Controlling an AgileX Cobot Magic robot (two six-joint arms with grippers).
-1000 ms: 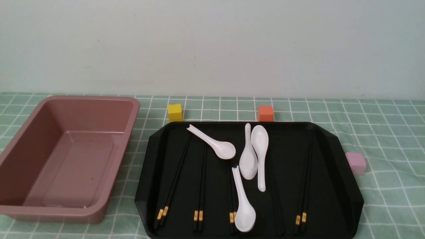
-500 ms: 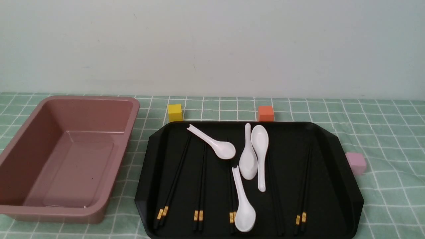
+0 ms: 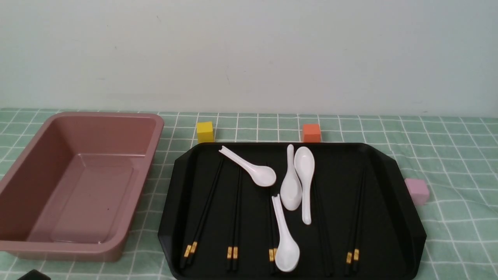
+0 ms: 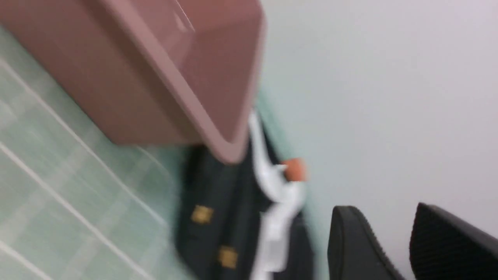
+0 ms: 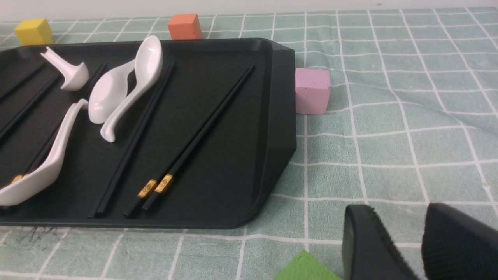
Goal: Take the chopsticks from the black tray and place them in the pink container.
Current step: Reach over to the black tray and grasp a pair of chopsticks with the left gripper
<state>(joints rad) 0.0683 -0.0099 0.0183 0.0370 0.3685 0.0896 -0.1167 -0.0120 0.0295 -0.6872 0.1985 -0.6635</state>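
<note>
The black tray [image 3: 389, 217] lies in the middle of the table and holds several pairs of black chopsticks [image 3: 234, 217] with gold bands, among white spoons [image 3: 299, 182]. The pink container [image 3: 78, 182] stands empty to its left. In the front view only a dark corner of my left gripper [image 3: 33, 275] shows, at the bottom left. The blurred left wrist view has that gripper [image 4: 383, 212] open and empty, near the pink container [image 4: 155, 77] and the tray's corner [image 4: 233, 202]. My right gripper [image 5: 397, 212] is open over the cloth beside the tray's right rim [image 5: 280, 116], near one chopstick pair [image 5: 202, 132].
A yellow cube [image 3: 205, 132] and an orange cube [image 3: 311, 133] sit behind the tray. A pale pink cube [image 3: 416, 191] touches its right side. A green block [image 5: 307, 268] lies on the checked cloth close to my right gripper. A wall stands behind the table.
A dark part of my left gripper has come into the bottom left corner of the front view. The tray, chopsticks and container have not moved.
</note>
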